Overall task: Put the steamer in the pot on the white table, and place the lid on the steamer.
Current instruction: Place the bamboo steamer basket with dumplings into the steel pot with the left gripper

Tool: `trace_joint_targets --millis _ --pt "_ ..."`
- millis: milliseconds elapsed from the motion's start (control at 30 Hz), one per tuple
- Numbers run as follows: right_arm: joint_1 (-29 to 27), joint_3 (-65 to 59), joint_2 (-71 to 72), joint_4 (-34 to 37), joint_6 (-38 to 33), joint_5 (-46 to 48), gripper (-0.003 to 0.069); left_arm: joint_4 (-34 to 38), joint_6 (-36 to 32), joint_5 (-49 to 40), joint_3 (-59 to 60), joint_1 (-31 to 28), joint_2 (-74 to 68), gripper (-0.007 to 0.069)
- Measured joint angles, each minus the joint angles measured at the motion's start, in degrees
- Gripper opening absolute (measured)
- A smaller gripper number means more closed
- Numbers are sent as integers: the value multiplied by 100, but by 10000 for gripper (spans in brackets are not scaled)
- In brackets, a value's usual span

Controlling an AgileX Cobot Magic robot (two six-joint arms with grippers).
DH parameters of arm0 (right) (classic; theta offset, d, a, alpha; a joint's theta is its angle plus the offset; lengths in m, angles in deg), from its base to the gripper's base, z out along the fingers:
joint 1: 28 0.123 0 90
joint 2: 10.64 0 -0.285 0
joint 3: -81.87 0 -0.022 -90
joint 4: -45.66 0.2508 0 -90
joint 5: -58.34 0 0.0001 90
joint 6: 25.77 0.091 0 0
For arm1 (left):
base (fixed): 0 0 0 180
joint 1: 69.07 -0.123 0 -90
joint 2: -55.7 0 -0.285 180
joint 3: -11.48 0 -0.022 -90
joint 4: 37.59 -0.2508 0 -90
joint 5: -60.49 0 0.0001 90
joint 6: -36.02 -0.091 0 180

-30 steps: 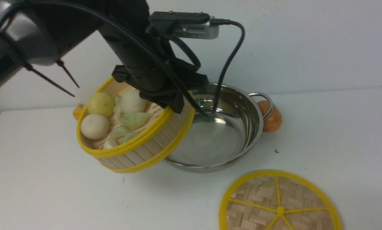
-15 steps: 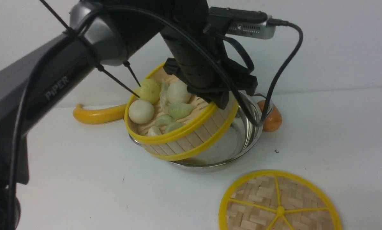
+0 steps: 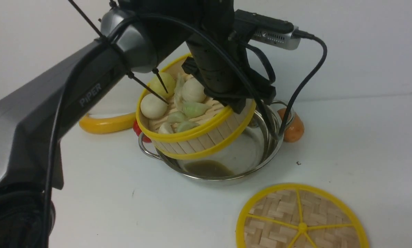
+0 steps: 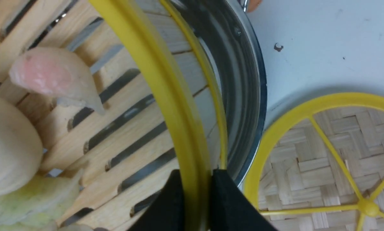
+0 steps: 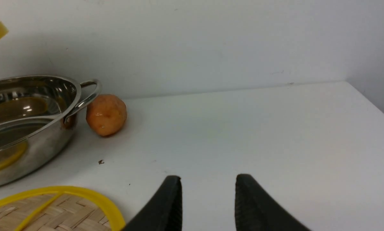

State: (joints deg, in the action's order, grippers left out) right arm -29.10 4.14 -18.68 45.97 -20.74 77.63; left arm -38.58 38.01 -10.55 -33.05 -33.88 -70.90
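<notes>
The steamer (image 3: pixel 195 139), a slatted bamboo basket with yellow rims and pale buns and dumplings inside, hangs tilted over the left half of the pot (image 3: pixel 247 162). My left gripper (image 3: pixel 238 103) is shut on the steamer's right rim; in the left wrist view its two black fingers pinch the yellow rim (image 4: pixel 192 179), with the pot's wall (image 4: pixel 243 96) just beyond. The lid (image 3: pixel 302 220), a flat woven disc with yellow spokes, lies on the white table (image 3: pixel 88 206) in front of the pot. My right gripper (image 5: pixel 208 192) is open over bare table, beside the lid (image 5: pixel 50 208).
An orange round fruit (image 3: pixel 293 129) sits behind the pot's right handle (image 3: pixel 283 103). A yellow banana (image 3: pixel 104 124) and a small red thing (image 3: pixel 137 129) lie left of the pot. A white wall stands close behind the table.
My left arm has carried the steamer rightward and away from the camera, from beside the pot to over it. The pot's left handle now shows. The lid and right arm have not moved.
</notes>
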Motion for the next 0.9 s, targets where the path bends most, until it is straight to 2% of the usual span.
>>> trace_joint_targets --millis 900 --pt "0 0 0 0 6 0 248 -287 -31 11 -196 247 -656 73"
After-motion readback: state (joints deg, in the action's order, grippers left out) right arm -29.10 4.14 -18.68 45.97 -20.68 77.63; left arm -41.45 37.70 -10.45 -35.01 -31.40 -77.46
